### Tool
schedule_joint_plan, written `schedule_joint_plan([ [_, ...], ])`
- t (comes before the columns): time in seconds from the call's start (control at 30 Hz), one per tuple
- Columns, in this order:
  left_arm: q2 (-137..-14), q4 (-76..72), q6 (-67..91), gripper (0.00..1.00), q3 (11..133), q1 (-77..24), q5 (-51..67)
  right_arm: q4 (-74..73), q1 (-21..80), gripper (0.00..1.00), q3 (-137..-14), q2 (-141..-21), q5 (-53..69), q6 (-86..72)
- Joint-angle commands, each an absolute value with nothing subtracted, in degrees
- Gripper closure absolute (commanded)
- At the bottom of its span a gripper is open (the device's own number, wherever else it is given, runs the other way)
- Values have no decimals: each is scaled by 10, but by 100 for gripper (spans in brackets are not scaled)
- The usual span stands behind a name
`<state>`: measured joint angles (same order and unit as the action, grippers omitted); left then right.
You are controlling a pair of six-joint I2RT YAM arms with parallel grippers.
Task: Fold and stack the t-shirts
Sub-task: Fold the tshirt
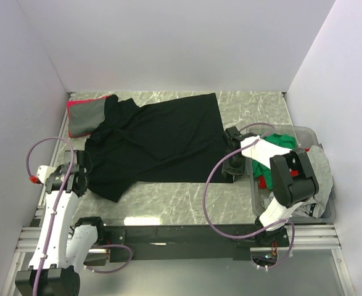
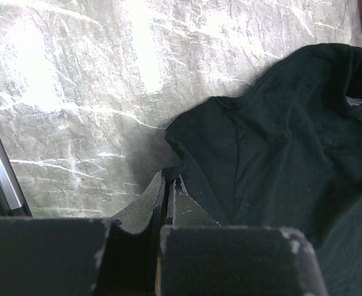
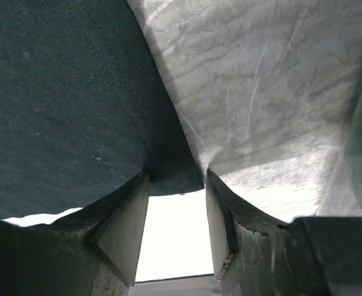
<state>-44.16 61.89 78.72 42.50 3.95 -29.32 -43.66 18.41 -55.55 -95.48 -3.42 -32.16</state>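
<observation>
Soft black t-shirt point(image 1: 156, 139) lies rumpled on veined marble table point(image 1: 255, 108).

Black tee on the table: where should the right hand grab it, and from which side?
Take the near hem corner of the black t-shirt, coming in from the right over bare table. The shirt lies flat with its straight hem facing that side, and this corner sits between the open fingers of the right hand, so a low pinch across the edge should do.
</observation>
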Motion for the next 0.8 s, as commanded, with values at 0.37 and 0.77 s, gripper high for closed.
schedule_joint_plan([
  [0.37, -440, 617, 760, 100, 457, 47, -305, -446, 201, 72, -523, -968, -34, -324],
  [0.77, -412, 663, 768, 100, 463, 47, -308, -558, 207, 96, -549, -936, -33, -289],
])
